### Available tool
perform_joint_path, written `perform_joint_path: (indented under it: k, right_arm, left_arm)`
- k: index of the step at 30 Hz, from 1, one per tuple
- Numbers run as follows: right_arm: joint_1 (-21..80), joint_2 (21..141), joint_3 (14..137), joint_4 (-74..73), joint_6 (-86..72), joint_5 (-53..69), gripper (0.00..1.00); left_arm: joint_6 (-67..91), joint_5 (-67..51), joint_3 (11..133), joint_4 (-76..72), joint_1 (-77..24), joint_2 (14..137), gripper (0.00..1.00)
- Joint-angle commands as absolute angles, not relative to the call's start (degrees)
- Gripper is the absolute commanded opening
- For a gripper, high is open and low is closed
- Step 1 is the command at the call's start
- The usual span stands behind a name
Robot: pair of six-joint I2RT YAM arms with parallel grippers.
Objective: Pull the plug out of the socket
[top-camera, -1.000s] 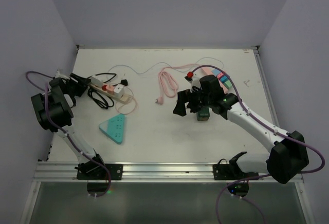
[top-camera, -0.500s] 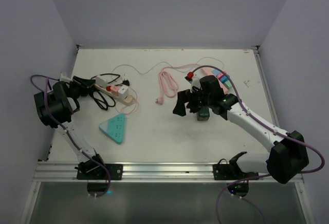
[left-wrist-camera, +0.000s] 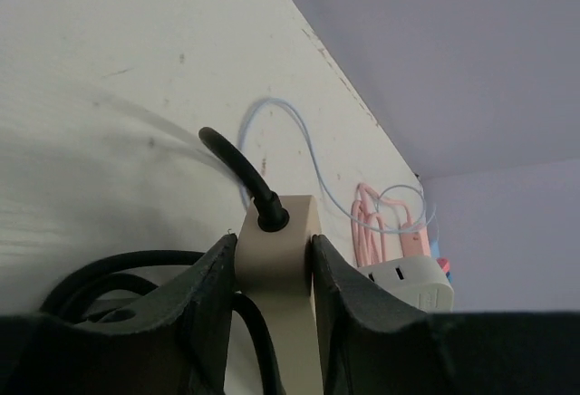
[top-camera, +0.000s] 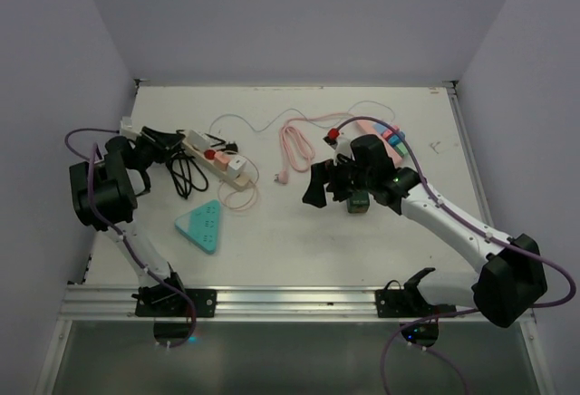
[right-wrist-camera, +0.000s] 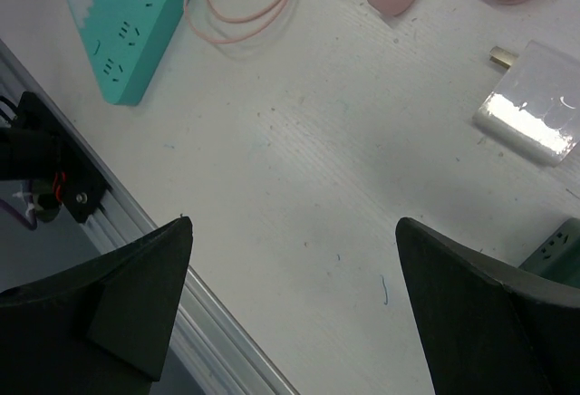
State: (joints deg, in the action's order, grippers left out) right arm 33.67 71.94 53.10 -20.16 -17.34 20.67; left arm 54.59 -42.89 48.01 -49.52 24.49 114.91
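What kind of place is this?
Probably a robot lab test cell: a left arm and right arm bolted to a white table, plain walls, and a beige power strip to practise on.

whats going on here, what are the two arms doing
The left gripper is clamped on the end of the beige power strip, right where its black cable goes in. The plugs look to be still seated in the strip, so nothing has been pulled out yet. The right gripper is wide open and holds nothing. It hovers over the bare middle of the table, well away from the strip.
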Motion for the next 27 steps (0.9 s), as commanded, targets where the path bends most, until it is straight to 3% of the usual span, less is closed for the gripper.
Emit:
perform_joint_path:
  k: [1, 14, 27]
  right_arm:
    - [34.5, 70.2, 54.1, -20.1, -17.1, 21.0, 0.98]
    - [38.8, 73.7, 62.3, -20.1, -14.9, 18.1, 0.98]
    - [43.7, 88.8, 81.0, -23.7, -10.6, 15.1, 0.96]
  left_arm:
    - [53.6, -42.9, 47.2, -51.1, 20.6, 105.9, 0.0]
    - [42.6, -35.8, 38.8, -36.3, 6.3, 85.4, 0.0]
    - [38.8, -31.9, 33.7, -25.1, -0.3, 67.5, 0.0]
